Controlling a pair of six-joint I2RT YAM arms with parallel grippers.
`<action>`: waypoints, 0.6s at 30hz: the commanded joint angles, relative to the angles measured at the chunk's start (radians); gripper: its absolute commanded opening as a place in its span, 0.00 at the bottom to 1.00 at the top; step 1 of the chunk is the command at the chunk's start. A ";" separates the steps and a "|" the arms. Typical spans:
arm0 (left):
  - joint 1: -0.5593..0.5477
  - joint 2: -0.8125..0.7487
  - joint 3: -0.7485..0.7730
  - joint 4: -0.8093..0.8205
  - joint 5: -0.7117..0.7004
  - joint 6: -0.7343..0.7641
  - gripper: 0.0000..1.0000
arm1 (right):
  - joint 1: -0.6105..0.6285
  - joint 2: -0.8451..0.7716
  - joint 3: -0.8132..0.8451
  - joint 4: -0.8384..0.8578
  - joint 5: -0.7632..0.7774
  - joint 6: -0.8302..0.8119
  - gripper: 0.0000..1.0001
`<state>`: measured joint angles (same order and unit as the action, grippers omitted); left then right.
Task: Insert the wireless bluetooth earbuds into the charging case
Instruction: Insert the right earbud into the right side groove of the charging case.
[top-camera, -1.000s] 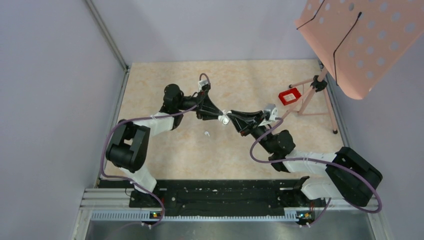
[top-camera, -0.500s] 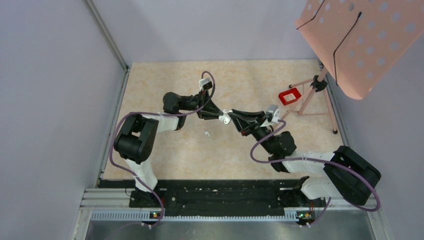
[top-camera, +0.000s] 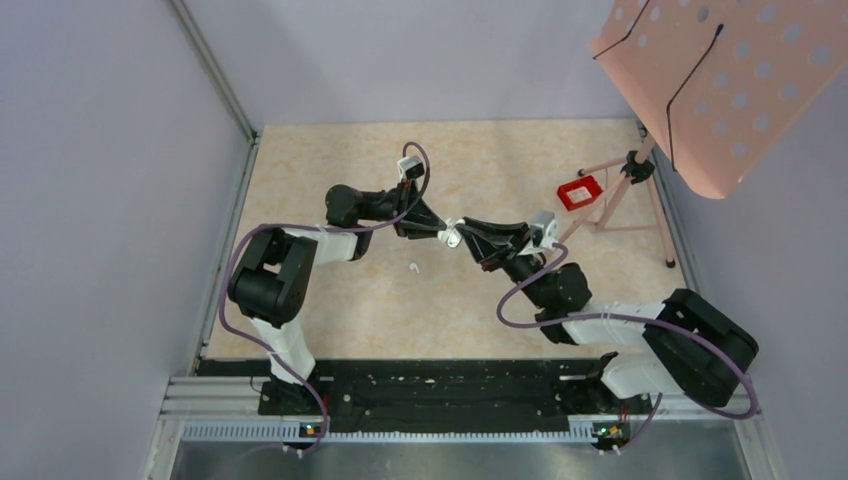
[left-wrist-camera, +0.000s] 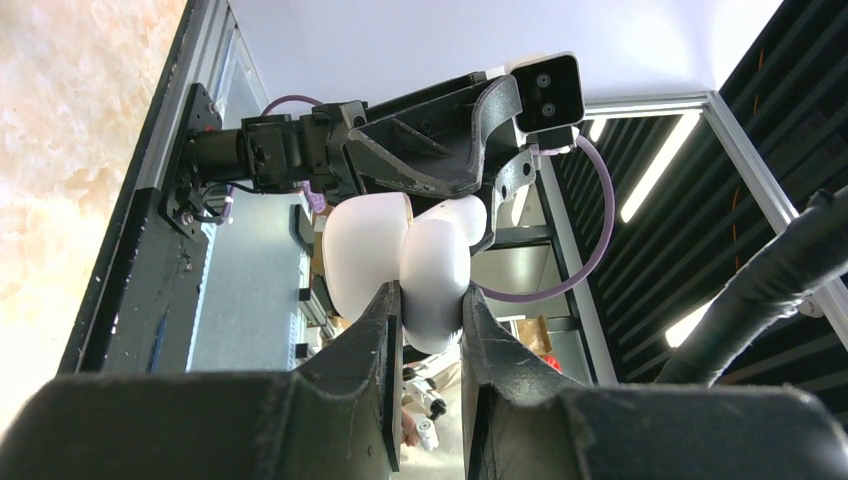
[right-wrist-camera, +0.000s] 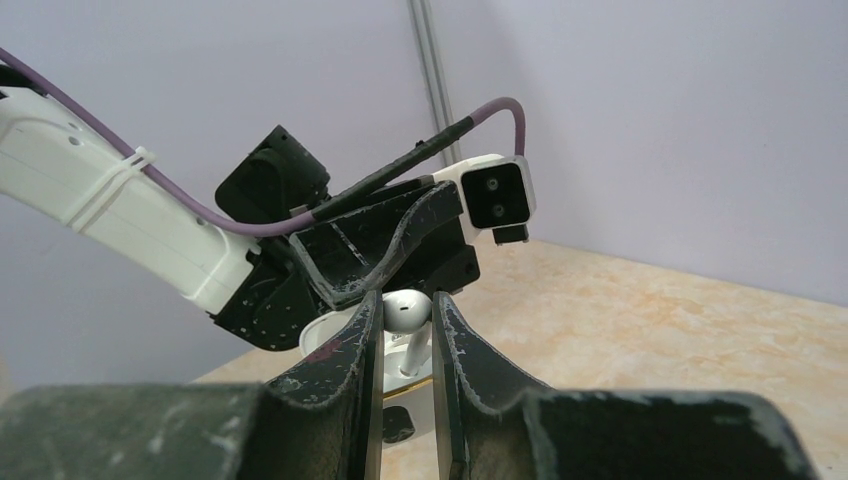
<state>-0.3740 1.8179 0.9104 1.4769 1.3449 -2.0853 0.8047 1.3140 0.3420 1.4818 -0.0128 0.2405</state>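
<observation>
charging case, white and glossy, hangs in mid-air over the middle of the table, hinged open so that its two rounded halves bulge side by side in the left wrist view; only the outer shells show there, and what sits inside cannot be told. in the right wrist view a sliver of its white rim shows behind the near finger. red box, small and square, stands on the table at about 2 o'clock from the case, well apart, beside the stand that carries the pink board; its contents are too small to make out

stemmed earbud is white, with a smooth rounded head on top and its stem pointing down toward the case; whether the stem tip has entered a socket is hidden. loose earbud, a tiny white speck, lies on the table at about 7 o'clock from the case, near it and touching nothing

left pincer is clamped on one half of the case, a dark finger on each side of that lobe. right pincer is closed narrowly on the stemmed earbud, its fingers pressing the head from both sides; in the top view it meets the left pincer from 3 o'clock, tip to tip over the case
</observation>
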 joint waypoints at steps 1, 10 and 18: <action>-0.004 -0.011 0.012 0.143 0.004 -0.199 0.00 | 0.002 0.019 0.033 0.021 0.021 -0.063 0.00; -0.010 -0.016 0.013 0.143 0.009 -0.199 0.00 | 0.001 0.049 0.040 0.048 0.037 -0.078 0.00; -0.015 -0.015 0.007 0.143 0.010 -0.195 0.00 | 0.001 0.071 0.053 0.070 0.053 -0.083 0.00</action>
<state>-0.3740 1.8179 0.9104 1.4780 1.3388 -2.0857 0.8093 1.3705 0.3614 1.5394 -0.0086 0.1905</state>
